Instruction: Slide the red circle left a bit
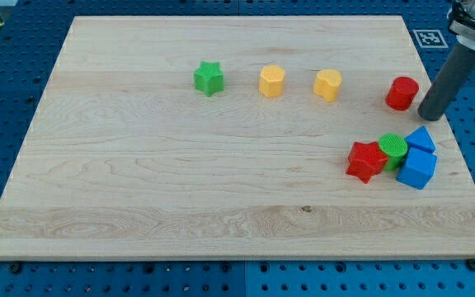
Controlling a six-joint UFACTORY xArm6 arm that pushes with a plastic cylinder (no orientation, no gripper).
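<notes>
Red circle: short red cylinder, standing on the wooden board toward the view's upper right; last on the right in a loose row of four blocks.
My tip: lower end of the dark rod, just beside the red circle on its right and slightly lower in the view; a narrow gap appears to separate them, though contact cannot be ruled out. The rod slants up to the view's top right corner.
Tool state: bare rod, nothing grasped or carried; it has no jaws to open or close.
Yellow heart-like block: left of the red circle, well apart from it.
Yellow hexagonal block: further left in the same row.
Green star: leftmost in the row.
Cluster at the view's lower right: red star, green cylinder, and two blue blocks, packed close and touching or nearly so.
Surround: blue perforated table beyond the board's edges.
</notes>
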